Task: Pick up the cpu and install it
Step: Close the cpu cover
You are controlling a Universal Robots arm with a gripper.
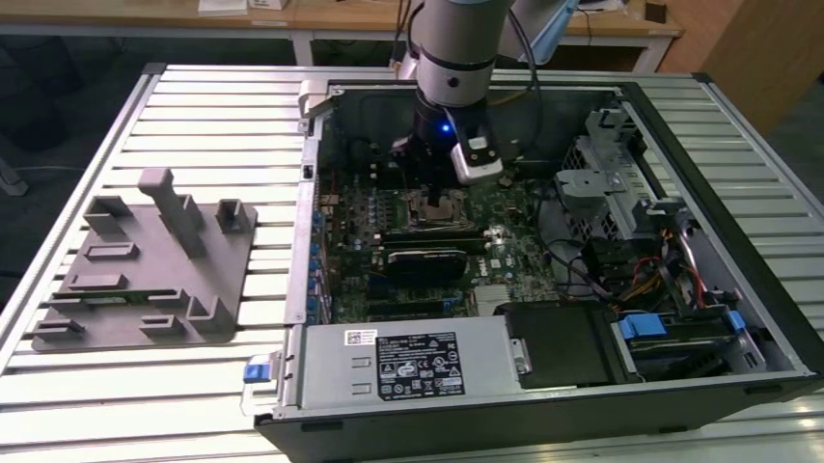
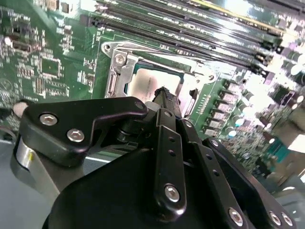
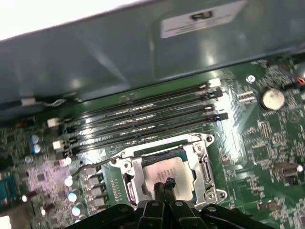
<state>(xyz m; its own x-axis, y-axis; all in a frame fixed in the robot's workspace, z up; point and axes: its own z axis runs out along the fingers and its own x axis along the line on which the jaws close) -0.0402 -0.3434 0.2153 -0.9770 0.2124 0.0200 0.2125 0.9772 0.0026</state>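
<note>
holder: grey block (image 1: 142,280) on slatted table (image 1: 193,116), exterior view's left, well apart from the work; no chip seen on it.
case: open PC case (image 1: 721,174), centre to exterior view's right; green board (image 1: 515,251) inside.
socket: metal frame (image 3: 205,162) on the board, beside the RAM slots (image 3: 143,121), in both wrist views (image 2: 116,71).
cpu: (image 3: 164,169) lies inside the socket frame, flat, silver top up; also in second wrist view (image 2: 145,83).
gripper: (image 1: 438,198) hangs upper centre of exterior frame, over the socket. In both wrist views tips (image 3: 164,183) sit over the cpu's near edge (image 2: 164,93).
jaws: look pinched together, nothing between them; touching the lid or just above it, can't tell.
handling (judged): light, thin, stiff; smooth metal lid, prob. slippery; underside and socket contacts fragile, so no sliding or tilting.
hold (judged): by two opposite side edges, not top or underside.
pointing: top faces up; edges run parallel w/ frame sides and RAM slots.
long axis: none, approx. square.
progress (judged): cpu looks seated; frame not closed over it.
</note>
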